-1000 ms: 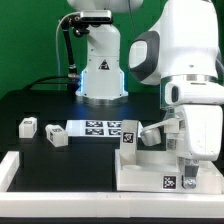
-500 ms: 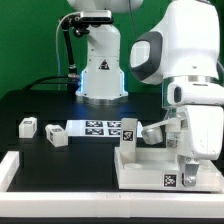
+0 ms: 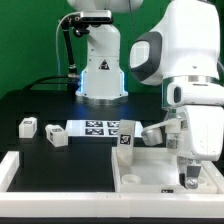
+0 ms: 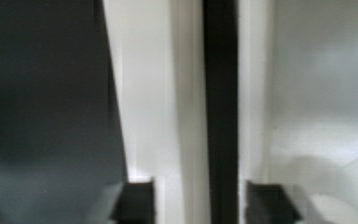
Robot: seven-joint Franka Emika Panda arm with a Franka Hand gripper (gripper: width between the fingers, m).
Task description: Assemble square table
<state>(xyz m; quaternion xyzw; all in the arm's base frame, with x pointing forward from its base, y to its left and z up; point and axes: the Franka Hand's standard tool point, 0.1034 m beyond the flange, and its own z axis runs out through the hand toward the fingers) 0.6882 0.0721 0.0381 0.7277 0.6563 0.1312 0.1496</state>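
We see the gripper (image 3: 187, 178) at the exterior view's right, lowered onto the far right side of the square tabletop (image 3: 145, 188). The tabletop is a white tray with a raised rim, and it sits at the front right of the black table (image 3: 30, 105) with its hollow side showing.

In the wrist view the picture is blurred. We make out two dark fingertips (image 4: 137, 203) set a narrow way apart, with the gripper (image 4: 201, 200) over the gap between the white rail and the tabletop's rim. A thin dark line runs along that gap. The fingers look drawn in, with the tray's wall no longer between them.

Just behind the tabletop's left corner, one white leg (image 3: 127, 138) stands upright, its tag facing us. The camera on the arm's wrist sits tilted just beside it. Two more legs rest well apart from the tray at the exterior view's left: one (image 3: 27, 126) further out, one (image 3: 57, 136) nearer the marker board (image 3: 95, 127), which lies flat between these two and the upright one. A long white rail (image 3: 12, 168) runs along the front left edge.
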